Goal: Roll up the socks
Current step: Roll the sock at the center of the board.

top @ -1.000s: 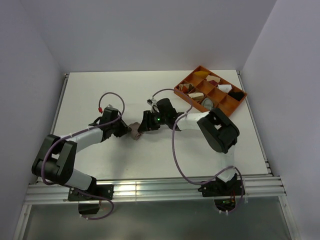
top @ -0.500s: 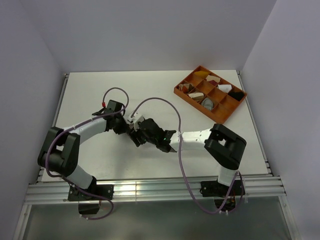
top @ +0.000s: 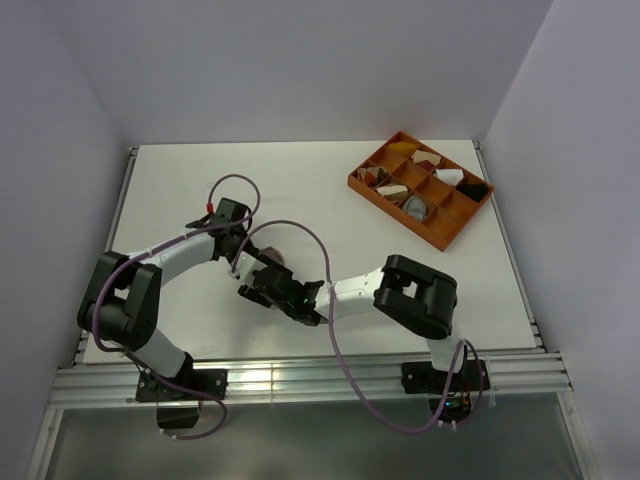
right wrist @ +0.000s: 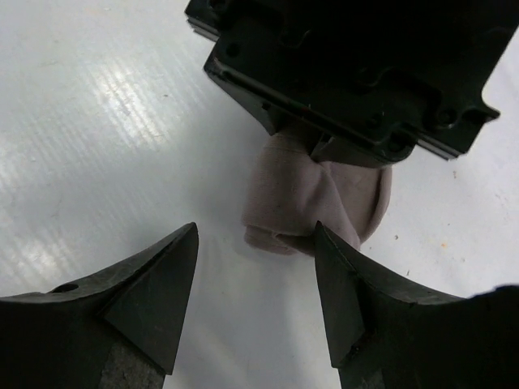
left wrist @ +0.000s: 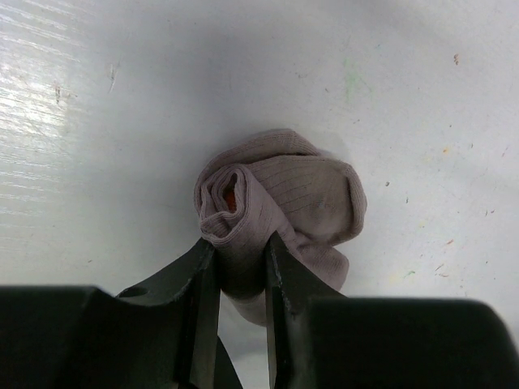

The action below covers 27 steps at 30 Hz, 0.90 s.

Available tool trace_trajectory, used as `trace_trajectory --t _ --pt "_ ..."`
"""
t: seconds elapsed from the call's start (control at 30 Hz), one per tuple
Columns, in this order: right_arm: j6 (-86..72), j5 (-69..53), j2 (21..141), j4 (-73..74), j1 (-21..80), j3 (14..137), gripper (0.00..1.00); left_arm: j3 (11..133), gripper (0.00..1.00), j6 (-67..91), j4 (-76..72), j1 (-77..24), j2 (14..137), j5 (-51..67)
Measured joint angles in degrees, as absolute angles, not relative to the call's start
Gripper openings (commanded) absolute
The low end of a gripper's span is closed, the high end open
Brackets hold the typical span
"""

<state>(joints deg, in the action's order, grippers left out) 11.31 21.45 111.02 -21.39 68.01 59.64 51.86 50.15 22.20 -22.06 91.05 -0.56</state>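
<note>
A pinkish-tan sock (left wrist: 280, 194) lies rolled into a bundle on the white table, with a bit of red showing inside the roll. My left gripper (left wrist: 237, 250) is shut on the near edge of the roll. The roll also shows in the right wrist view (right wrist: 312, 194), under the left gripper's black body (right wrist: 349, 73). My right gripper (right wrist: 255, 243) is open and empty, just short of the roll. In the top view the roll (top: 276, 256) is a small patch between the left gripper (top: 240, 258) and the right gripper (top: 262, 285). The grey sock is in the orange tray.
An orange divided tray (top: 452, 225) with small cloth bundles stands at the back right of the table. White walls stand on three sides. A metal rail (top: 300, 375) runs along the table's near edge. Cables loop over both arms.
My right arm has swung from the right of the roll round to its near side, low over the table. The left gripper has stayed shut on the roll.
</note>
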Motion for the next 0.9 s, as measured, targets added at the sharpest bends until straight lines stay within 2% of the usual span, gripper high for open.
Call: trace_trajectory --t 0.2,0.27,0.37,0.5,0.57,0.63,0.77,0.83,0.87,0.9 --pt "13.2 23.9 114.8 -21.5 68.1 62.5 0.62 52.5 0.00 50.0 22.5 -22.1 91.7 0.0" --pt "13.5 24.5 115.7 -21.4 68.2 62.9 0.58 52.5 0.00 50.0 22.5 -22.1 91.8 0.0" --pt "13.9 25.7 116.7 -21.3 68.3 63.8 0.45 52.5 0.00 50.0 22.5 -22.1 91.8 0.1" --pt "14.2 27.3 117.4 -21.0 68.3 64.6 0.03 52.5 0.01 50.0 22.2 -22.1 91.9 0.1" --pt "13.7 27.7 117.4 -20.9 68.3 64.6 0.00 52.5 0.03 50.0 22.1 -22.1 92.0 0.2" --pt "13.2 27.6 117.3 -20.8 68.2 64.6 0.00 52.5 0.10 50.0 21.9 -22.1 92.0 0.2" --pt "10.9 23.9 116.2 -19.2 66.7 64.6 0.00 51.6 0.36 50.3 20.8 -22.0 91.0 0.2" --pt "9.1 20.4 115.4 -18.2 65.3 64.6 0.00 51.0 0.43 50.7 20.3 -21.7 90.0 0.3" --pt "8.0 18.0 115.0 -17.8 64.2 64.6 0.00 50.5 0.52 50.9 20.0 -21.4 89.1 0.5" --pt "6.6 15.0 114.5 -17.4 62.9 64.5 0.00 50.0 0.58 51.3 19.8 -21.2 88.1 0.8"
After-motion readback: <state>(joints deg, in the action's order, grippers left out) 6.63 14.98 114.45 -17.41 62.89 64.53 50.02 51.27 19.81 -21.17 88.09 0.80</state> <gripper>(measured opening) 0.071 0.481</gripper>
